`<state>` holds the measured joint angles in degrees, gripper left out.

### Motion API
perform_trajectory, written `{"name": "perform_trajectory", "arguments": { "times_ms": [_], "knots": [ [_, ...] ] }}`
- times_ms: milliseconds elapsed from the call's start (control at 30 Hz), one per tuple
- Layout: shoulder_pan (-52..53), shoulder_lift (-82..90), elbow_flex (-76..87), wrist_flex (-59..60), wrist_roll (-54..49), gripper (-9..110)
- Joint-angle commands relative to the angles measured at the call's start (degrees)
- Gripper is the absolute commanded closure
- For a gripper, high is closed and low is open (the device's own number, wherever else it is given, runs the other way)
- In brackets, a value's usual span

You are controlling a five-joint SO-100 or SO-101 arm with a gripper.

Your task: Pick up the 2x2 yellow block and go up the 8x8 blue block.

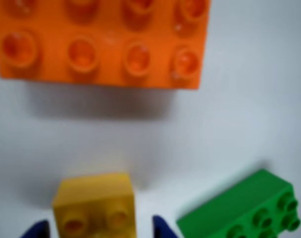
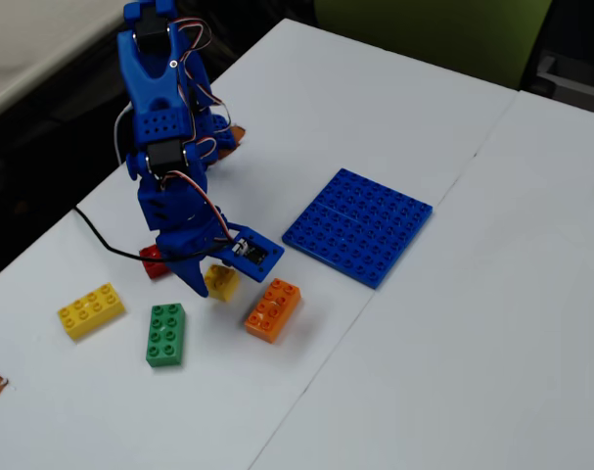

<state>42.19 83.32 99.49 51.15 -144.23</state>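
The 2x2 yellow block sits at the bottom of the wrist view, between my two blue fingertips. A thin strip of white table shows on each side of it, so the jaws are not touching it. My gripper is open around the block. In the fixed view the blue arm reaches down over the same yellow block, with the gripper low at the table. The 8x8 blue block lies flat to the right, apart from the arm; it is out of the wrist view.
An orange eight-stud brick lies just beyond the yellow block. A green brick lies close beside it. A longer yellow brick and a red brick, half hidden by the arm, lie to the left.
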Motion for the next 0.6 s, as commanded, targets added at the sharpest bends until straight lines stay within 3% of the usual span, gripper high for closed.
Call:
{"name": "perform_trajectory", "arguments": {
  "times_ms": [0, 567],
  "knots": [
    [-0.9, 0.4, -1.4, -0.9, 0.4, 76],
    [-1.2, -0.9, -1.0, -2.4, 0.8, 77]
  ]
}}
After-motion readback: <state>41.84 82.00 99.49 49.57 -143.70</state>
